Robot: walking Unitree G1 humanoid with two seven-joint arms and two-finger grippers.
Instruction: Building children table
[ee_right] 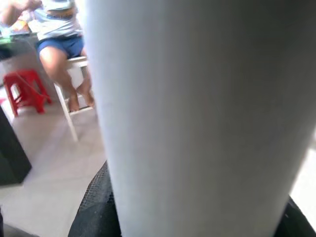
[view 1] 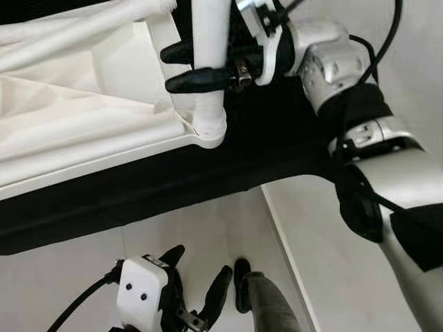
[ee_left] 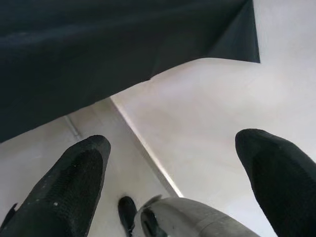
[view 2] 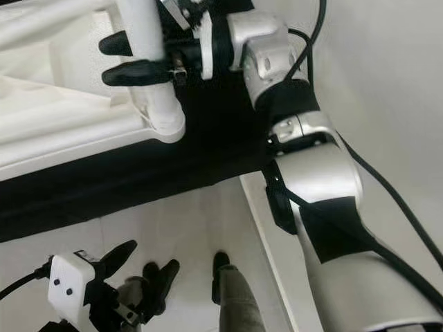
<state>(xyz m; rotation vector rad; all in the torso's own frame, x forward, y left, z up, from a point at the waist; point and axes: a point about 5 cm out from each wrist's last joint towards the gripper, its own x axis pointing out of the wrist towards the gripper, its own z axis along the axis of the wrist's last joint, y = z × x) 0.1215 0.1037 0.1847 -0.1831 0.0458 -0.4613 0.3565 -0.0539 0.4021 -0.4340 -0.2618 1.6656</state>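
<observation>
An upturned white plastic table top point(view 1: 90, 131) lies on a black cloth. A white table leg point(view 1: 209, 62) stands upright in the socket at its near corner point(view 1: 208, 128). My right gripper point(view 1: 190, 68) is shut on that leg a little above the socket, its black fingers point(view 2: 135, 72) wrapped around it. The same white leg point(ee_right: 197, 113) sits close up between the fingers in the right wrist view. My left gripper point(view 1: 197, 287) hangs at about the height of the cloth-covered surface, open, with nothing between its fingers point(ee_left: 64, 192).
The black cloth point(view 1: 173, 187) covers the surface under the table top and hangs over its edge. Pale floor tiles point(view 1: 208, 228) lie below. In the right wrist view a person sits on a white chair point(ee_right: 64, 49) beside a red stool point(ee_right: 27, 91).
</observation>
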